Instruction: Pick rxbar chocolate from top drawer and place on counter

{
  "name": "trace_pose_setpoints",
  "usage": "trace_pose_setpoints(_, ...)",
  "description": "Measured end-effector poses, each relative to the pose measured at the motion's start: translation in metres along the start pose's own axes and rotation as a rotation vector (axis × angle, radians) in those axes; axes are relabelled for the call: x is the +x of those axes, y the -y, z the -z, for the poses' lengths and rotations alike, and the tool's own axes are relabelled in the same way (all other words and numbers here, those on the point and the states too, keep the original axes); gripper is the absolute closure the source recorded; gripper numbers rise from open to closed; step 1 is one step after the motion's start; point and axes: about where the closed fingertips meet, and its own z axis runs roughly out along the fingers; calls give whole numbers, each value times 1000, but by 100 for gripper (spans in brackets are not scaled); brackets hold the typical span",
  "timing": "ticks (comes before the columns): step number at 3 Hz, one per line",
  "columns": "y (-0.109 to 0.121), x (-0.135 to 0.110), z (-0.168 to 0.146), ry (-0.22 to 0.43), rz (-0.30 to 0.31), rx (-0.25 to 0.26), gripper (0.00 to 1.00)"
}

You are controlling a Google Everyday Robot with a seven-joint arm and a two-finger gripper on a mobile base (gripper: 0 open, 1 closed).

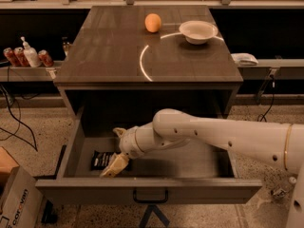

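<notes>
The top drawer (148, 190) stands pulled open below the counter (109, 51). The rxbar chocolate (100, 159), a black wrapper with white lettering, lies flat on the drawer floor at the left. My white arm reaches in from the right, and my gripper (114, 166) hangs inside the drawer right over the bar's right end. One pale finger (115, 165) points down to the drawer floor beside the bar; the gripper covers the bar's right part.
An orange round fruit (153, 23) and a white bowl (198, 31) sit at the back of the counter. Cans and a pump bottle (30, 55) stand on a shelf at the left. A cardboard box (18, 203) sits on the floor at the lower left.
</notes>
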Motion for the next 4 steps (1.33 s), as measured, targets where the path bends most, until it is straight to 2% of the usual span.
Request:
trace_pose_setpoints(2,-8,22,0,0,-69,-1,43)
trace_pose_setpoints(4,-9,22,9,6,-75,18,88)
